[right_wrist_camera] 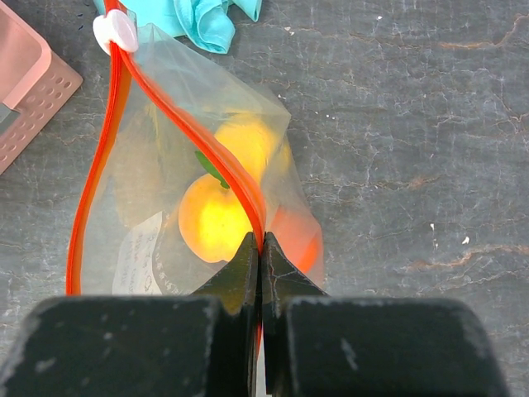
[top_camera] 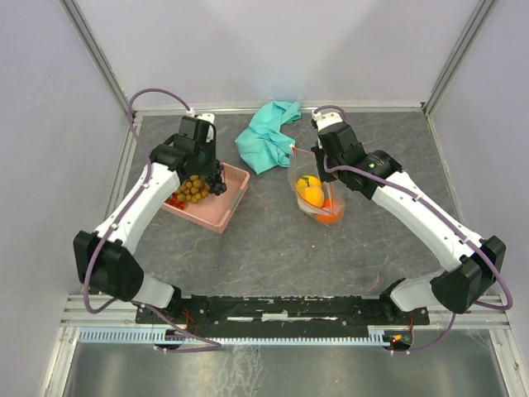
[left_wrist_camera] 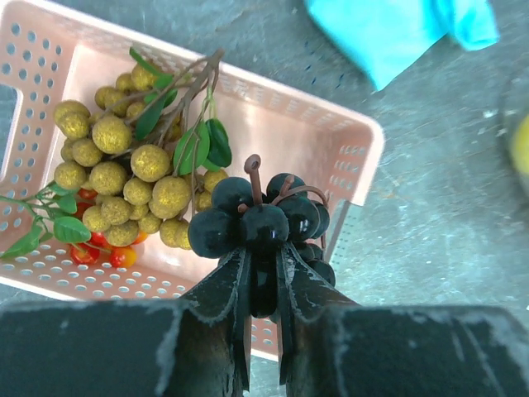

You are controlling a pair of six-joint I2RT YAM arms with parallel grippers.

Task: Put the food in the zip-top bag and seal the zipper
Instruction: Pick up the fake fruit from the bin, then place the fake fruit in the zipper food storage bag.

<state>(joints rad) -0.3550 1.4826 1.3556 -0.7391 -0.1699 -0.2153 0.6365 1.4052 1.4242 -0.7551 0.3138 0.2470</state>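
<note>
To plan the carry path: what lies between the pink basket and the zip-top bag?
Only bare tabletop, shown in the top view; the teal cloth lies just behind that gap.

Robot lab test cell, plain white walls (top_camera: 273, 41), aluminium frame (top_camera: 96, 51), grey tabletop (top_camera: 273, 248)

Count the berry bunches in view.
2. A yellow-brown bunch lies in the basket; a black bunch is held in the left hand over the basket. Others may hide beneath.

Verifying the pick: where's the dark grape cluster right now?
Left wrist view: the dark grape cluster is pinched in the left gripper, over the pink basket, just right of the brown berry bunch.
</note>
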